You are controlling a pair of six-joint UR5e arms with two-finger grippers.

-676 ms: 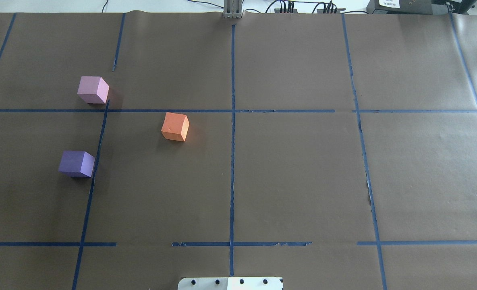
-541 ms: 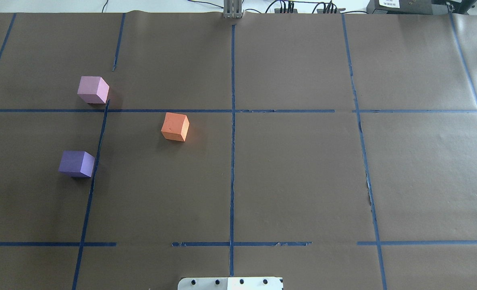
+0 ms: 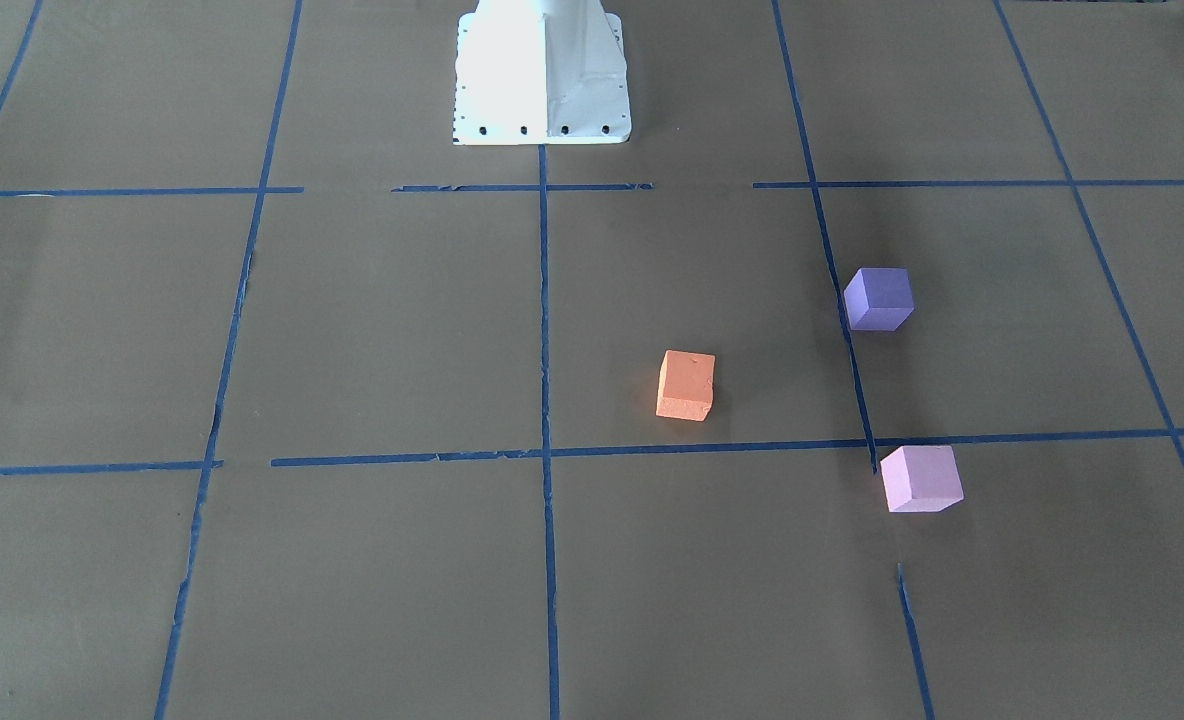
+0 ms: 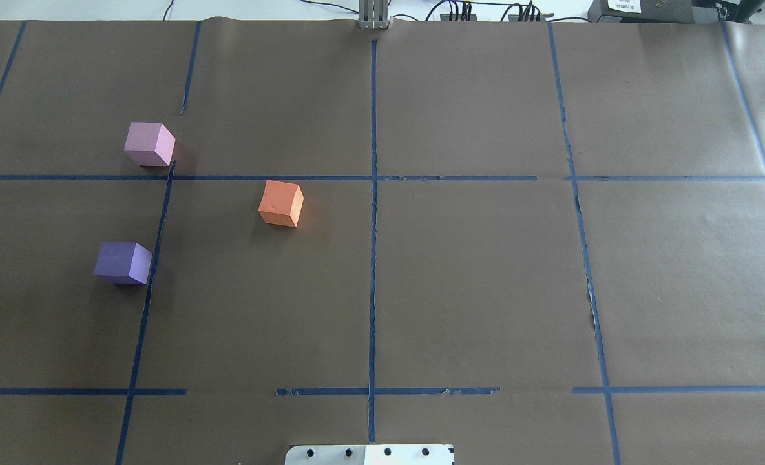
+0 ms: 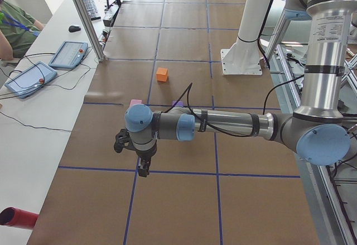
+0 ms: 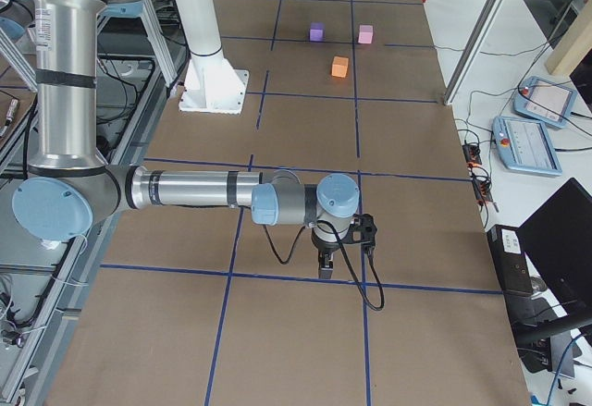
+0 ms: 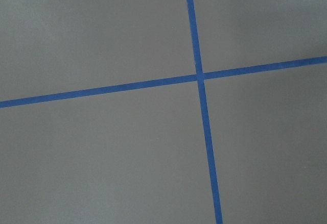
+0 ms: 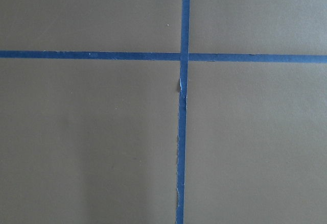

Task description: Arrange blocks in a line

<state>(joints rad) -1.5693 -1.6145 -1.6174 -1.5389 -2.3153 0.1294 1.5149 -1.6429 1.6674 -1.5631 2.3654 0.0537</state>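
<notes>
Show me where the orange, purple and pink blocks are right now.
orange block (image 4: 278, 197), overhead view, on its top face.
purple block (image 4: 116, 258), overhead view, on its top face.
pink block (image 4: 143, 137), overhead view, on its top face.

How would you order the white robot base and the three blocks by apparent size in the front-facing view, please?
1. The white robot base: clearly largest.
2. The pink block, orange block and violet block: about alike; pink looks slightly bigger but sits nearest the camera, so I would not rank them.
</notes>
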